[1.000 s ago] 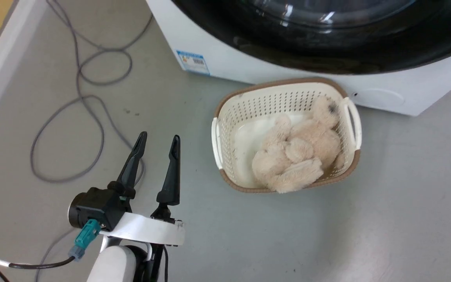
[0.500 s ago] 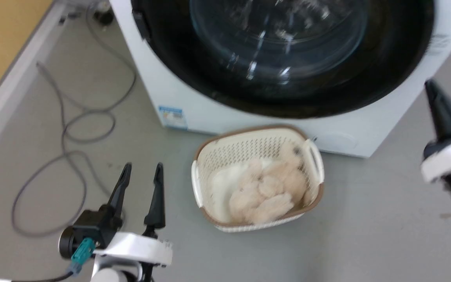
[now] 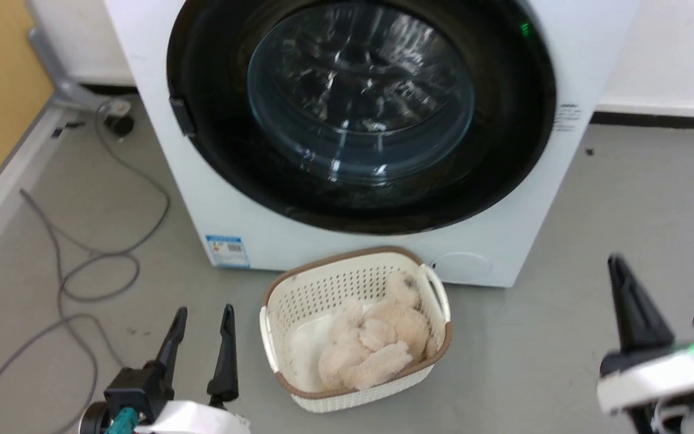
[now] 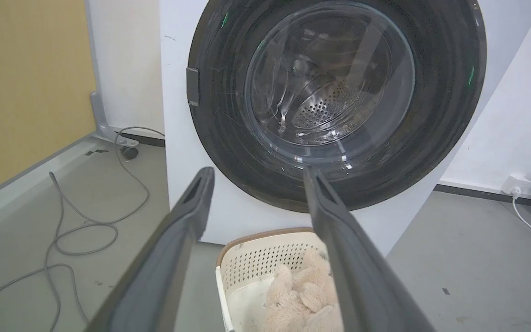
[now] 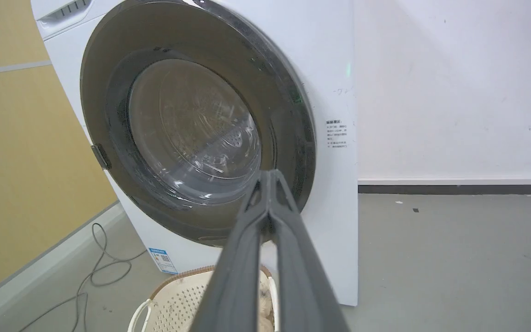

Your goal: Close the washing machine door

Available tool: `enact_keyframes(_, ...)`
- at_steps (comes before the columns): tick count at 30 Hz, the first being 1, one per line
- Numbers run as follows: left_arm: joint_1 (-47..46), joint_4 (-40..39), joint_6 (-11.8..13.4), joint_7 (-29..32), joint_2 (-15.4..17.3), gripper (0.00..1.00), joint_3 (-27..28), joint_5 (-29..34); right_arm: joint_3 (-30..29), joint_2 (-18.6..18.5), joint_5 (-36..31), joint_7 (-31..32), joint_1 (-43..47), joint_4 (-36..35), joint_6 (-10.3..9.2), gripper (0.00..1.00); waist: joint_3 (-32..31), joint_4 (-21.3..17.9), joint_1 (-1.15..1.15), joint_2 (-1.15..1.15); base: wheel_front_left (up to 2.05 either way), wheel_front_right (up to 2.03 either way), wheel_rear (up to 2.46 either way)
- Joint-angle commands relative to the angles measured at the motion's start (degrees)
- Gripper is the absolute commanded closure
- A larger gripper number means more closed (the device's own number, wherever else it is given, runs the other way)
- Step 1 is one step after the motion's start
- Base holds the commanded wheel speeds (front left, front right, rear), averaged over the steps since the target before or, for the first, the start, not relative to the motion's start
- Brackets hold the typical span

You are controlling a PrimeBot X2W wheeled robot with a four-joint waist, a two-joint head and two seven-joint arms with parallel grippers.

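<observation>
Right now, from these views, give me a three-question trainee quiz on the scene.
1. True or false: the door lies closed against the washer.
2. Pick one. The basket stands: A) on the floor in front of the washer, B) on top of the washer, C) inside the drum.
3. Fill in: the left tool is ___, the right tool is ___.

Key: 1 true. 2 A. 3 open, shut.
</observation>
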Motion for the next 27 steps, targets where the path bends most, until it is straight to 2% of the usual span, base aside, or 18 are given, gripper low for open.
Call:
enact_keyframes(1,0.89,0.35,-0.08,-0.32,0.04,0.0,0.12,0.63,-0.49,0.87,-1.24,-0.24,1.86,-0.8,-0.04,1.0,-0.92,-0.69,0.01,0.0,0.0,0.0,0.0)
enact_keyframes(2,1.14,0.63,-0.17,-0.32,0.04,0.0,0.09,1.03,-0.97,1.57,-2.13,-0.24,3.11,-1.18,-0.04,1.0,-1.21,-0.81,0.01,0.0,0.0,0.0,0.0)
enact_keyframes(3,1.37,0.9,-0.26,-0.32,0.04,0.0,0.11,1.32,-1.45,2.09,-3.34,-0.24,4.22,-1.61,-0.04,0.93,-1.5,-0.94,0.01,0.0,0.0,0.0,0.0)
enact_keyframes(4,1.6,1.16,-0.38,-0.32,0.04,0.0,0.12,1.53,-2.0,2.54,-4.86,-0.24,5.21,-2.08,-0.04,0.0,-1.75,-1.05,0.01,0.0,0.0,0.0,0.0)
enact_keyframes(12,2.97,1.84,-0.62,-0.32,0.04,0.0,-0.47,2.62,-3.56,5.86,-10.16,-0.24,9.93,-3.79,-0.04,0.0,-2.6,-1.49,0.01,0.0,0.0,0.0,0.0)
enact_keyframes(27,3.07,1.92,-0.5,-0.32,0.04,0.0,-1.06,2.06,-4.05,7.17,-11.35,-0.25,10.97,-4.85,-0.04,0.0,-2.52,-1.09,0.01,0.0,0.0,0.0,0.0)
